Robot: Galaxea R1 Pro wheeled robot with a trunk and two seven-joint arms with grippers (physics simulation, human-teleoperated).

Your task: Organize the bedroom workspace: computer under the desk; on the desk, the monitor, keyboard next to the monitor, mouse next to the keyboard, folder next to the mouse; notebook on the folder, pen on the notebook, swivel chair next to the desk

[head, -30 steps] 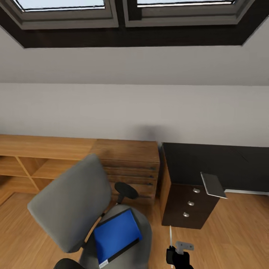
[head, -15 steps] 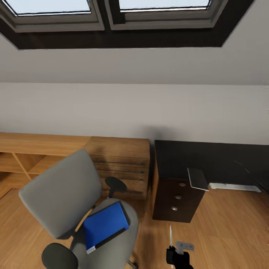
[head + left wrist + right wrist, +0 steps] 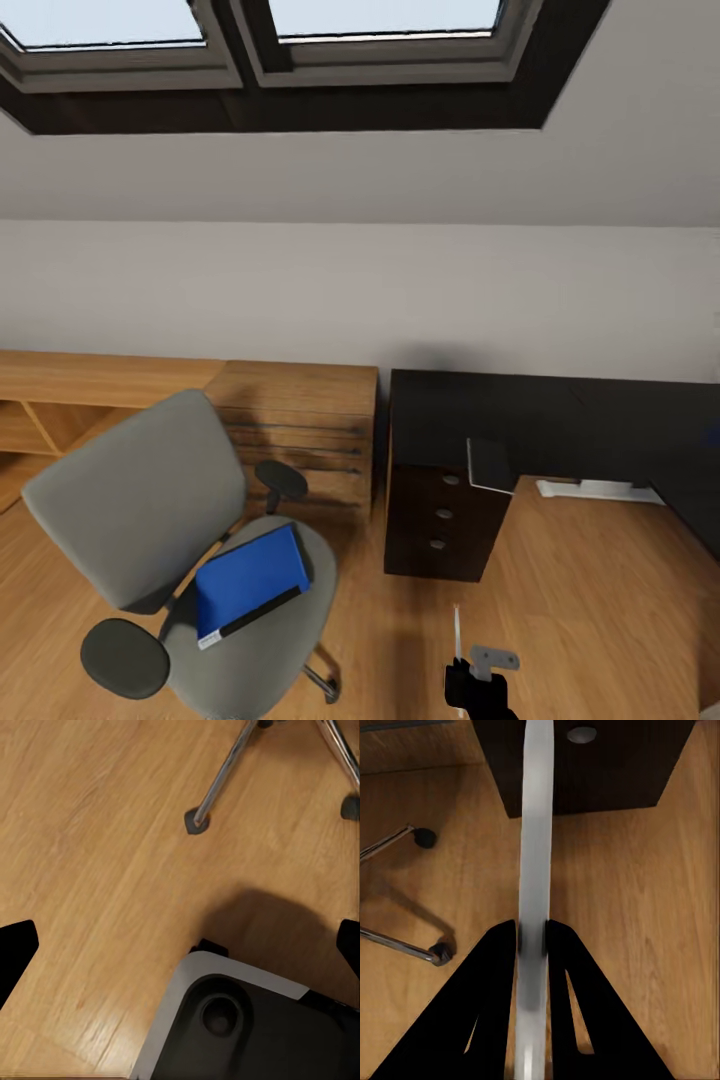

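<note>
Blue folder [image 3: 250, 580] flat on grey swivel chair [image 3: 150, 520] seat, glossy black desk [image 3: 560, 425] alongside, pale pen [image 3: 534, 870] pinched upright

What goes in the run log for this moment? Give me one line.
right tool: shut on thin silver-white pen | bright blue folder: on grey swivel chair seat | glossy black desk: ahead | left tool: open above wooden floor

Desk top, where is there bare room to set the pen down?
The desk top looks bare from above the drawer unit rightward along the wall. The swivel chair seat is crowded by the folder. The right gripper holds the pen.
</note>
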